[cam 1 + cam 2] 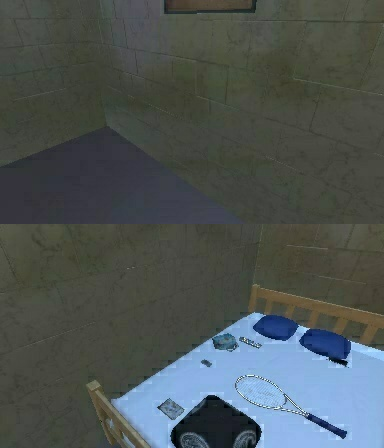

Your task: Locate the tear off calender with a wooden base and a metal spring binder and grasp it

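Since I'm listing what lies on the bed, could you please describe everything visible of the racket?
The racket lies flat on the bed's pale sheet, in the arm side view's lower right. Its oval head has a thin light frame with see-through stringing; a slim shaft runs down-right to a dark blue grip. Only the sheet appears to touch it.

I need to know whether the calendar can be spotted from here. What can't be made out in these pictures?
- Arm side view: the grey lump, small strip, dark speck and flat square piece on the bed are too small to identify.
- Arm side view: the black object is cut off by the bottom edge.
- Forward view: the framed panel is cut by the top edge; window or picture, unclear.
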